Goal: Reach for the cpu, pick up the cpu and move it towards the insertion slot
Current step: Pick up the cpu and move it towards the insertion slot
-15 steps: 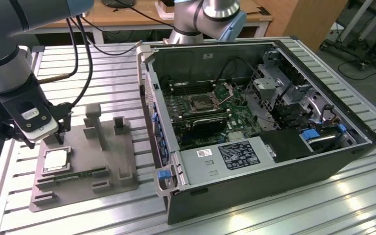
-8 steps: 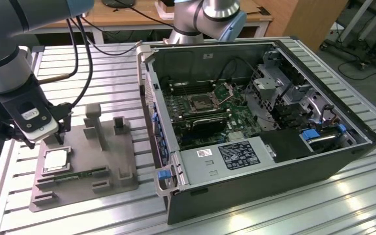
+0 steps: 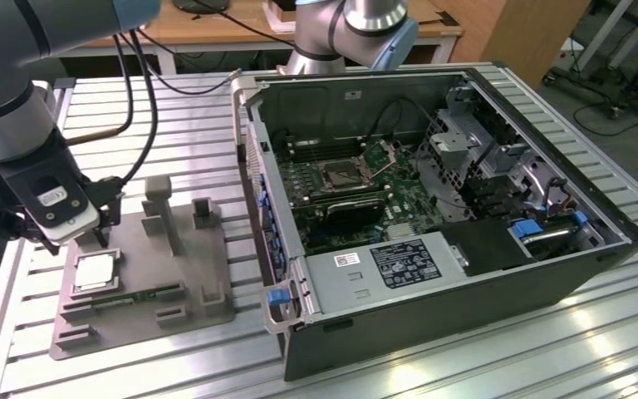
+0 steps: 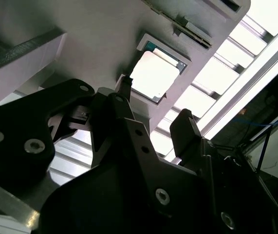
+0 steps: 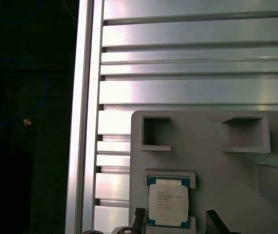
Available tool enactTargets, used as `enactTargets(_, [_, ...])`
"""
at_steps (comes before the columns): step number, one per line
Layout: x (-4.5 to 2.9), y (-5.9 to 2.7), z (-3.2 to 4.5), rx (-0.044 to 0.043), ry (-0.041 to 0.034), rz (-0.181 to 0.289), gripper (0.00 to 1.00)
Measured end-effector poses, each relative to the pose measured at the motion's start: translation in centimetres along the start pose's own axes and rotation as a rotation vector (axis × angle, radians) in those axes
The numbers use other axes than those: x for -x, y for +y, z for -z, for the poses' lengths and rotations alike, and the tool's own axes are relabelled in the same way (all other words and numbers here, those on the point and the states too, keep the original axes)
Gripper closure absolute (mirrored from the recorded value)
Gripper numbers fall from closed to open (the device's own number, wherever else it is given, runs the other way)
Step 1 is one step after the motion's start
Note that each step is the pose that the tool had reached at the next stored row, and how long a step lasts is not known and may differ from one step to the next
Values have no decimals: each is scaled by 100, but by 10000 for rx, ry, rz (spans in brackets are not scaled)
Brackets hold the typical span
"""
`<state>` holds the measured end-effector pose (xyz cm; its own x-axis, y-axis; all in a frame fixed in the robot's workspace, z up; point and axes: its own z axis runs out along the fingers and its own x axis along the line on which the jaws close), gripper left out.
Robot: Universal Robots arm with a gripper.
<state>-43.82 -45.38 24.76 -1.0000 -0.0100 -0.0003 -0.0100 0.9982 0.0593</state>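
The hand [image 3: 76, 237] hung just above the cpu [image 3: 95, 270], released, its two fingers [image 5: 139, 218] spread wide and gripping nothing. In both wrist views the dark fingertips stood to either side of the chip, apart from its edges; whether they reached down to its level could not be told. The cpu lay flat, silver plate up, in a square recess of a grey moulded holder [image 3: 175, 274] on the slatted aluminium surface [image 3: 463, 366]. In the exterior view a green memory stick [image 3: 133, 298] lay in the holder at about 5 o'clock of the chip. The insertion slot [image 3: 347, 173], a dark square in a silver frame, sat on the motherboard inside an open computer case [image 3: 430, 320]. It was well apart from the chip, at about 2 o'clock of it in the exterior view.
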Motion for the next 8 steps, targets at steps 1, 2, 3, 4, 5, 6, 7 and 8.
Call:
enactTargets(1, [0,-3,-3,0,0,1,41])
enactTargets(2, [0,-6,-8,1,-1,0,41])
enactTargets(3, [0,-10,-12,1,-1,0,41])
enactTargets(4, [0,-14,-18,1,-1,0,41])
enactTargets(5, [0,-20,-22,-1,1,1,41])
enactTargets(6, [0,-29,-28,-1,2,1,41])
enactTargets(7, [0,-40,-41,-1,1,0,41])
enactTargets(8, [0,-46,-55,2,-2,0,41])
